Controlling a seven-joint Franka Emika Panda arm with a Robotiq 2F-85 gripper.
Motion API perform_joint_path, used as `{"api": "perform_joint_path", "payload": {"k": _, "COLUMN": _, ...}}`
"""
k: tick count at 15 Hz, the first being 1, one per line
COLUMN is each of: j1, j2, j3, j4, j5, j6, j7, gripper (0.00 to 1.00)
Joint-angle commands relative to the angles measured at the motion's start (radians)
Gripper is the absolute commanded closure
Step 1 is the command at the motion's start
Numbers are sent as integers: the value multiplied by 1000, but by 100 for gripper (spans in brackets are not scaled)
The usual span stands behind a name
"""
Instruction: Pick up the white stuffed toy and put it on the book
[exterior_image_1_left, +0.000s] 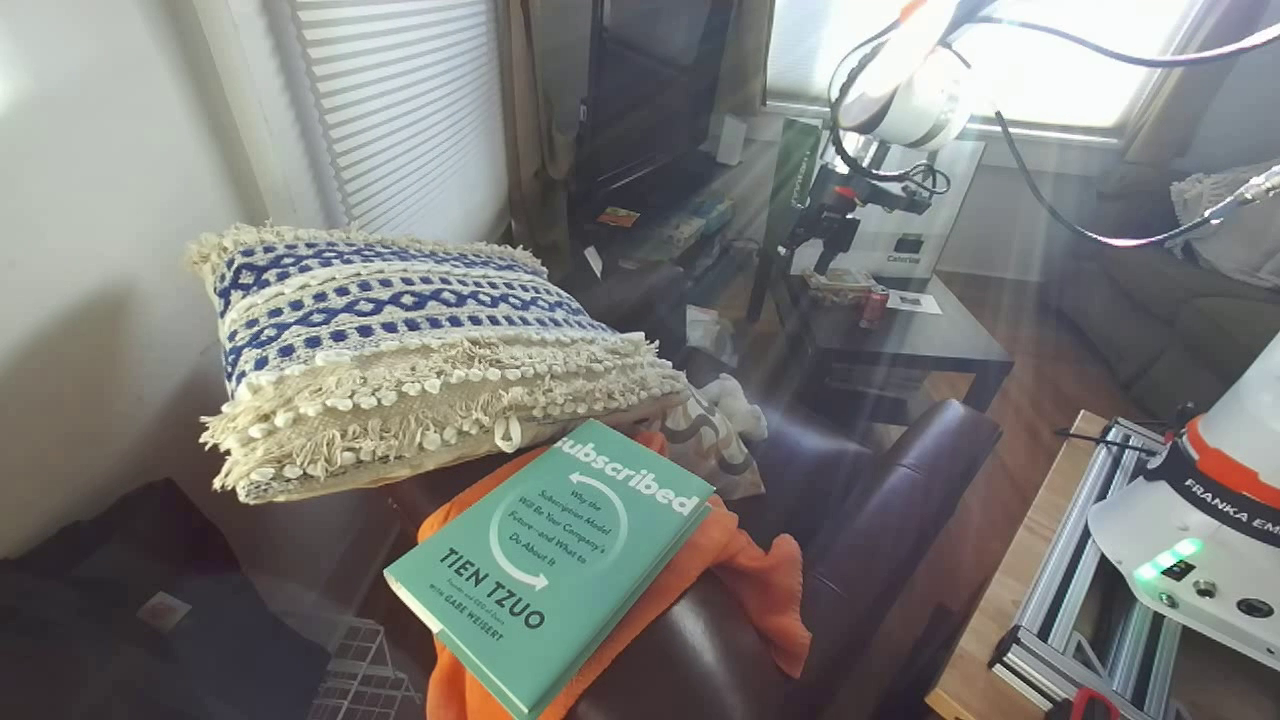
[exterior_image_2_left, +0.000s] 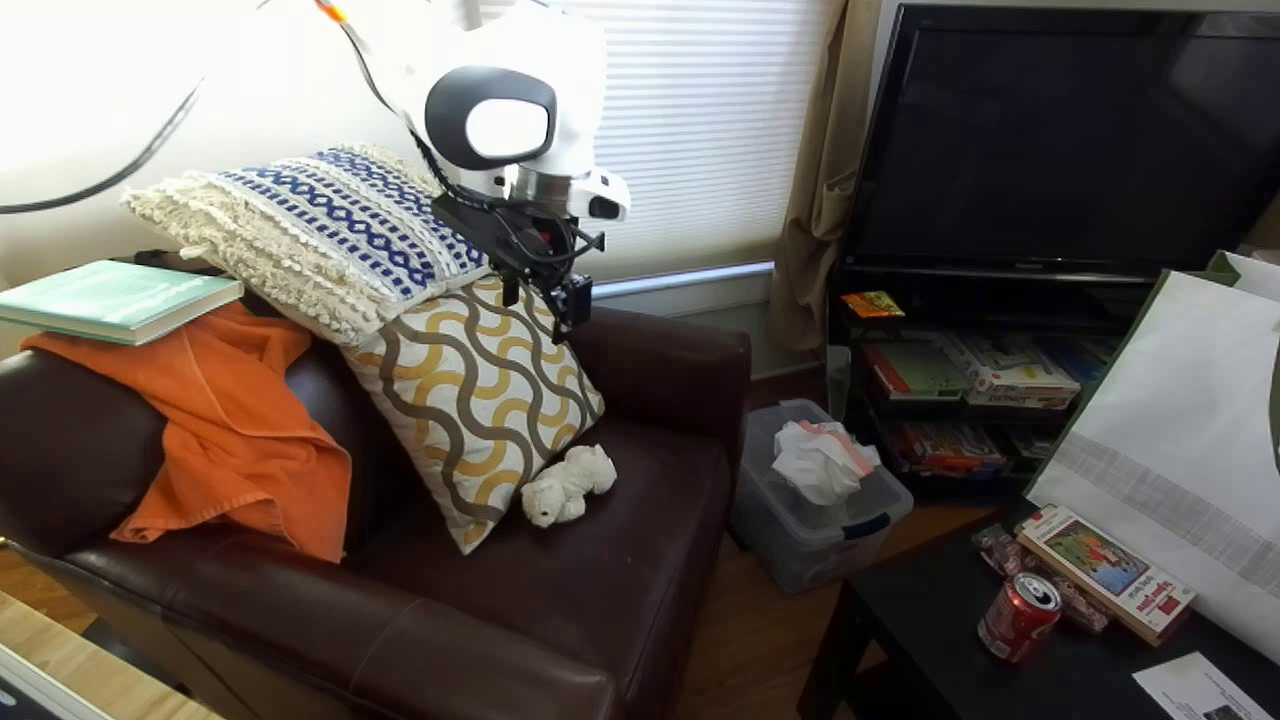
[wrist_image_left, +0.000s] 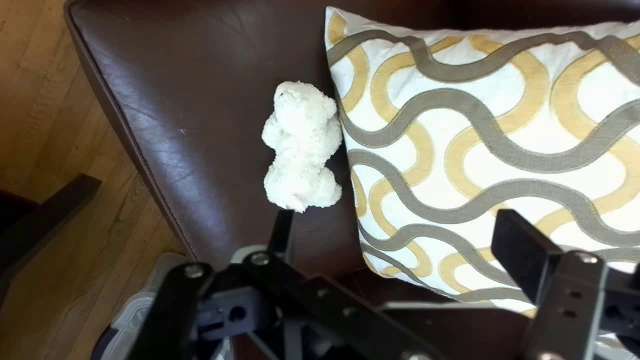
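Grasp, lift and placement are all outstanding: the brown leather armchair (exterior_image_2_left: 400, 640) supports both task items, apart. Beside it, the clear bin (exterior_image_2_left: 800, 565) carries a crumpled white bag (exterior_image_2_left: 818, 468); whether inside or on top cannot be determined. The claw (wrist_image_left: 397, 227) is spread and unloaded, the book (exterior_image_1_left: 555, 560) lies on the orange cloth (exterior_image_2_left: 230, 430), and the white stuffed toy (wrist_image_left: 302, 147) lies on the seat (exterior_image_2_left: 640, 570), just beside the wavy-patterned pillow (wrist_image_left: 475, 155).
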Motion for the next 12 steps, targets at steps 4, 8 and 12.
{"api": "perform_joint_path", "payload": {"k": 4, "j1": -82, "j2": 373, "j3": 79, "j4": 270, "j5": 22, "j6": 23, "j7": 2, "gripper": 0}}
{"api": "perform_joint_path", "payload": {"k": 8, "j1": -77, "j2": 562, "j3": 73, "j4": 426, "j5": -64, "j6": -46, "j7": 77, "gripper": 0}}
{"api": "perform_joint_path", "payload": {"k": 12, "j1": -62, "j2": 713, "j3": 75, "j4": 562, "j5": -143, "j6": -156, "j7": 129, "gripper": 0}}
